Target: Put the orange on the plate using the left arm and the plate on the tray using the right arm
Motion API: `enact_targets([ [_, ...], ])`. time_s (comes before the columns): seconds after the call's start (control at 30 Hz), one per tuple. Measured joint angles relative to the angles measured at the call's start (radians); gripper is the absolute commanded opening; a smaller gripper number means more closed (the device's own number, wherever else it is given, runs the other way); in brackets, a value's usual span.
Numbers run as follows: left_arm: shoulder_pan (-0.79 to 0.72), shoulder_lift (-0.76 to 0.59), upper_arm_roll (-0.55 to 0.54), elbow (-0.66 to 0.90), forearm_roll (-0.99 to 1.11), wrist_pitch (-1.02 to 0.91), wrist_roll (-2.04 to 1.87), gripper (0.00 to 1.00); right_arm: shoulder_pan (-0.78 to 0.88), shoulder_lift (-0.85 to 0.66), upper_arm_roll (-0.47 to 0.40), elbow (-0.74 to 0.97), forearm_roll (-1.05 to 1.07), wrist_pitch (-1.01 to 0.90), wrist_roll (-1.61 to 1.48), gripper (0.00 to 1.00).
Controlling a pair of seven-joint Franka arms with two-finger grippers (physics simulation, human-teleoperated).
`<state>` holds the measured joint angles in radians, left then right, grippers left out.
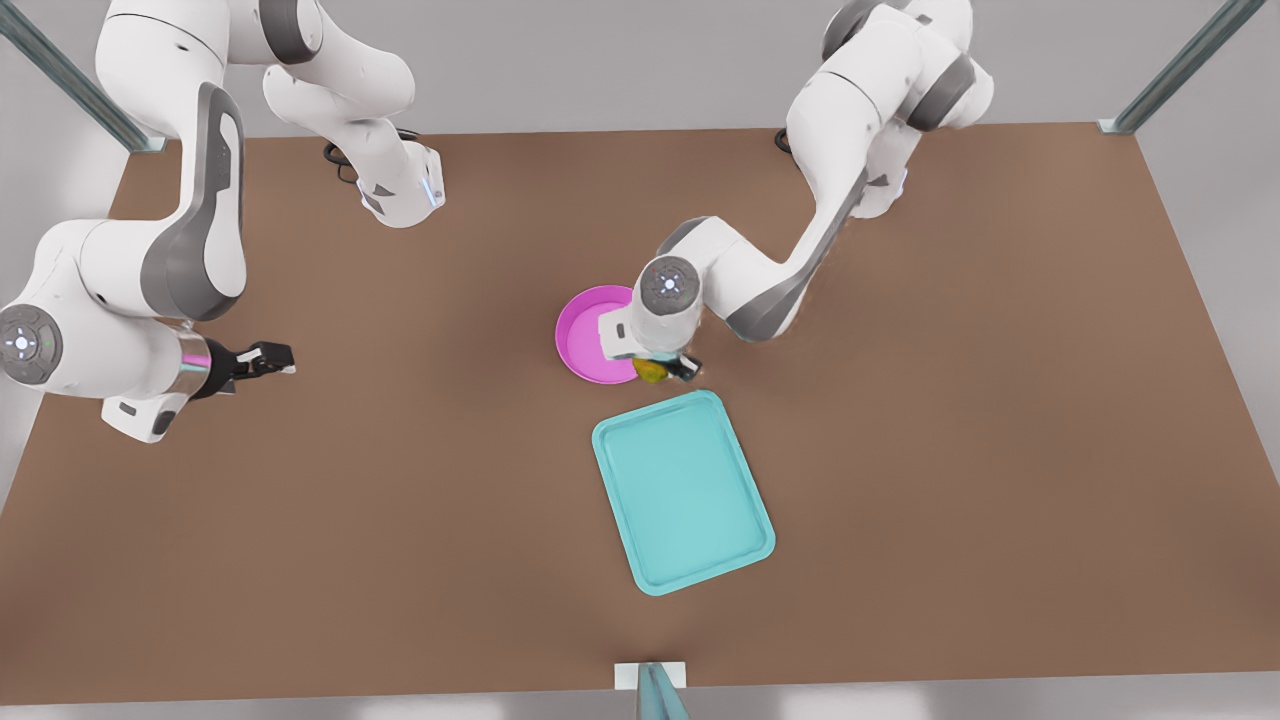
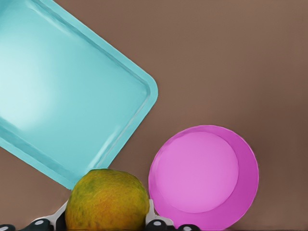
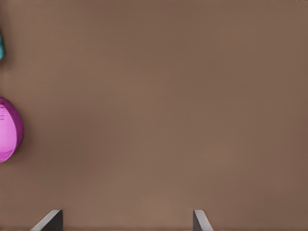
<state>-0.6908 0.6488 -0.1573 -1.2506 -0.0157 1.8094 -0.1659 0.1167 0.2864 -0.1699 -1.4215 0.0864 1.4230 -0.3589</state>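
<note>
The yellow-orange, slightly greenish orange (image 2: 107, 199) sits between the fingers of my left gripper (image 2: 107, 222), which is shut on it. In the front view this gripper (image 1: 664, 368) holds the orange (image 1: 650, 372) at the pink plate's (image 1: 590, 335) edge nearest the teal tray (image 1: 683, 490). The plate (image 2: 202, 173) is empty and rests on the table just off one corner of the tray (image 2: 62, 96). My right gripper (image 1: 275, 360) waits open at the front view's left, far from the plate; its fingers (image 3: 50, 220) stand wide apart over bare table.
The brown table (image 1: 1000, 400) stretches wide around the plate and tray. Slivers of the plate (image 3: 8, 130) and the tray (image 3: 1, 50) show in the right wrist view. Metal frame posts (image 1: 655, 690) stand at the table's edges and corners.
</note>
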Motion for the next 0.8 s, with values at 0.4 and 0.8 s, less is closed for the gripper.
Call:
enact_targets([
  [0.4, -0.068, 0.118, 0.003, 0.043, -0.034, -0.058, -0.384, 1.00, 0.000, 0.050, 0.000, -0.056, 0.063, 0.007, 0.002, 1.00],
  [0.8, 0.619, -0.477, 0.176, -0.009, 0.095, -0.464, -0.177, 1.00, 0.591, -0.203, 0.011, -0.848, 0.437, 0.669, 0.111, 1.00],
])
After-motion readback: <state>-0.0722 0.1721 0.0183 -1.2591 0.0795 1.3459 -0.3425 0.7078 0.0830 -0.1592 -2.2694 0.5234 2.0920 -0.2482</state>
